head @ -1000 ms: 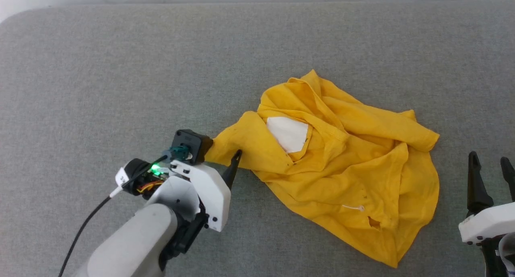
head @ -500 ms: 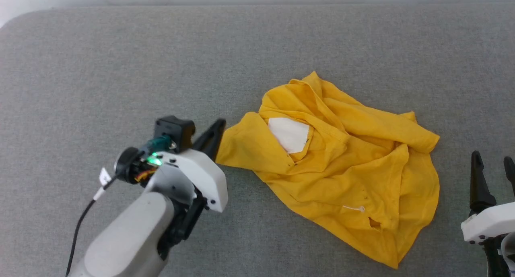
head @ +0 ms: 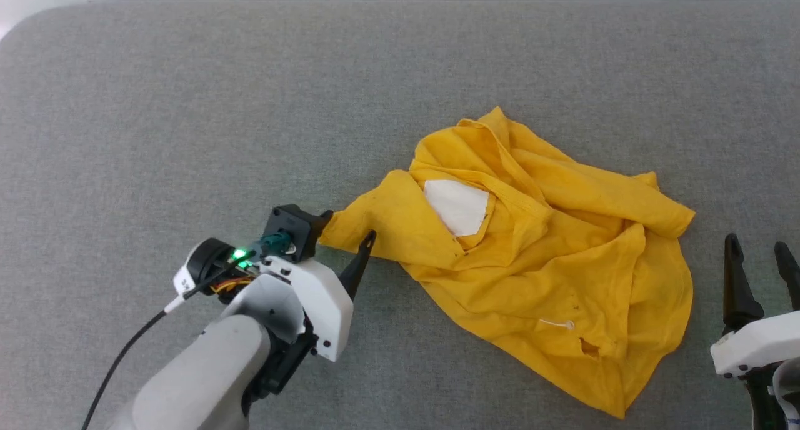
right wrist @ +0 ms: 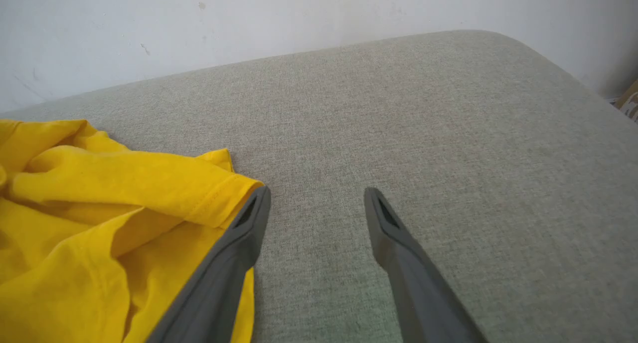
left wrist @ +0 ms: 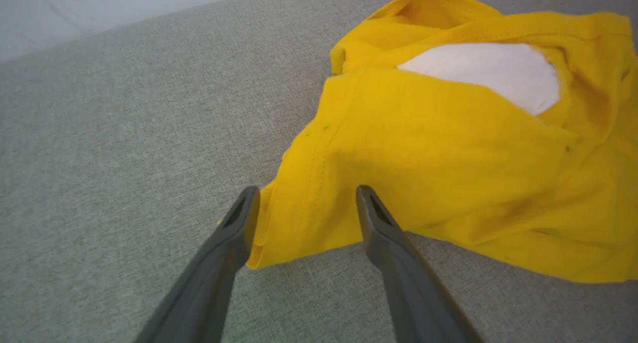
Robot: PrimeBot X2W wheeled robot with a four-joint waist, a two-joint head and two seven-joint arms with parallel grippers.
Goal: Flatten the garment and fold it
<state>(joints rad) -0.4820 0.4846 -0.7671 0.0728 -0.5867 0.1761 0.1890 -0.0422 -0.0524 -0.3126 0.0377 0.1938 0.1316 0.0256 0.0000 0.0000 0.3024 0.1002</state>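
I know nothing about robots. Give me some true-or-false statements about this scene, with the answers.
1. The yellow garment lies crumpled, not flattened. True.
2. The right tool is clamped on the garment. False: it stands open and holds nothing.
3. The left tool is open, a garment corner between its fingers. True.
4. The garment rests on a wooden table. False: it lies on a grey fabric surface.
5. A white patch shows on the garment. True.
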